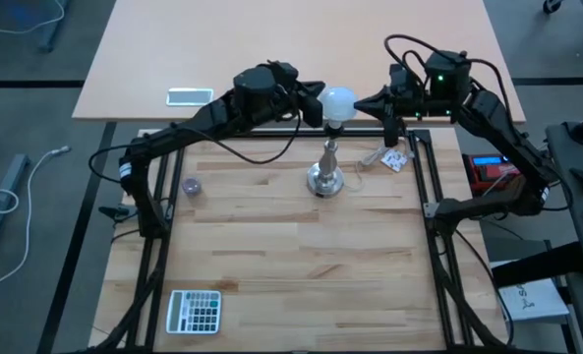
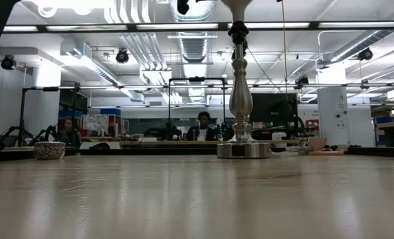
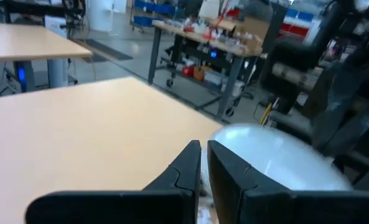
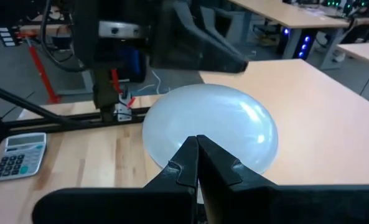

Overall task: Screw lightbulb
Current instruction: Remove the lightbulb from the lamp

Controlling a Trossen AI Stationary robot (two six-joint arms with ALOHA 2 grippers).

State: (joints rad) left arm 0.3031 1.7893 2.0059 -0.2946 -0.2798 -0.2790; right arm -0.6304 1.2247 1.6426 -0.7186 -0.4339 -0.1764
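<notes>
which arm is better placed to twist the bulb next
Hard to call, slight edge to the left. Both shut grippers flank the lightbulb atop the metal stand. The left gripper is at its side; the right gripper points at it from the opposite side.

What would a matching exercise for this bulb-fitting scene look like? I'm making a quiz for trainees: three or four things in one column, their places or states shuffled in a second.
Things
1. white frosted round lightbulb
2. silver metal stand with a round base
3. grey calculator with dark keys
4. white flat phone

Places
A. near the front edge of the wooden table, on the left arm's side
B. on the pale table behind the wooden one
C. on top of the stand, between the left gripper and the right gripper
D. upright near the middle of the wooden table's far half

Pairs: 1-C, 2-D, 3-A, 4-B
</notes>
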